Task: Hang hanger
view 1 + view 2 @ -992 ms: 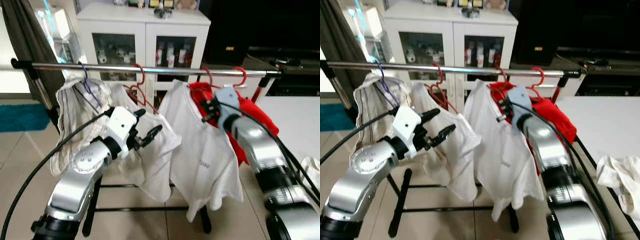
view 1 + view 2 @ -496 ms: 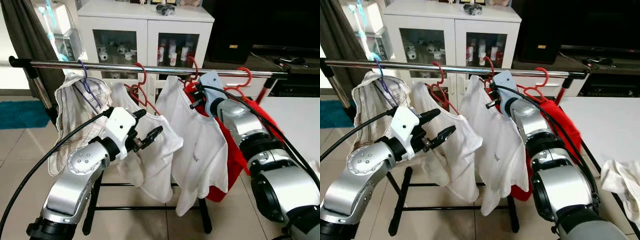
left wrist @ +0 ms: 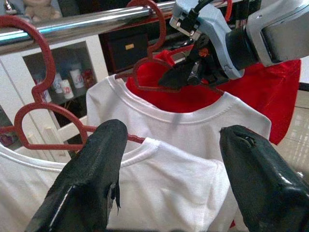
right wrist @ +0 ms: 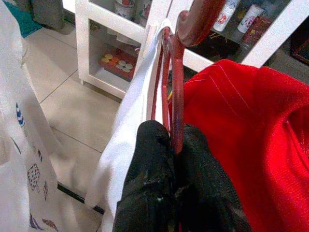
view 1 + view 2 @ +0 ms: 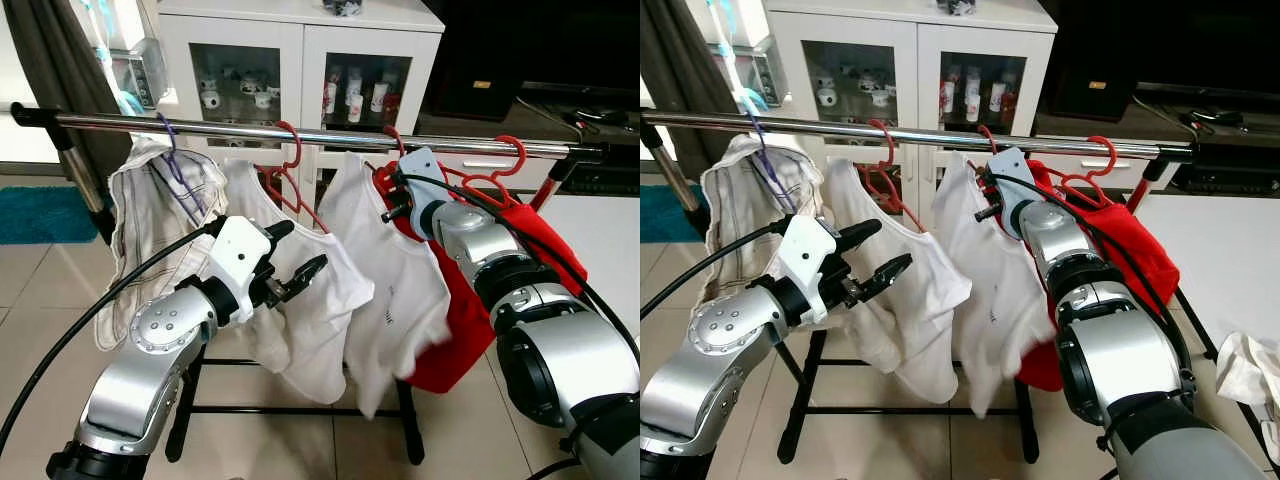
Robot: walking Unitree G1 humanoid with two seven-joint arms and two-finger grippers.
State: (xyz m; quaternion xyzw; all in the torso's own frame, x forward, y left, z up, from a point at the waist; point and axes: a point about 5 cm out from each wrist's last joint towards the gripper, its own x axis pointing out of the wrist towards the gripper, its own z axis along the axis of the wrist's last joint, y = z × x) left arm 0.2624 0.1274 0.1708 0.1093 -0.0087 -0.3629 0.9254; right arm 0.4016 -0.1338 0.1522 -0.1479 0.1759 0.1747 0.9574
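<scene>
The red hanger [image 4: 176, 92] with the white shirt [image 5: 395, 290] is pinched by the right gripper [image 4: 176, 193], its hook on the rail [image 5: 300, 133], at 12 o'clock. If pulled, it could be tugged off. The left gripper [image 5: 295, 255] waits with jaws spread wide.

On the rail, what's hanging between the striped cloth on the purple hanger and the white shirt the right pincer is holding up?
A white T-shirt on a red hanger hangs there, seen in both eye views. The open left pincer hovers before it.
</scene>
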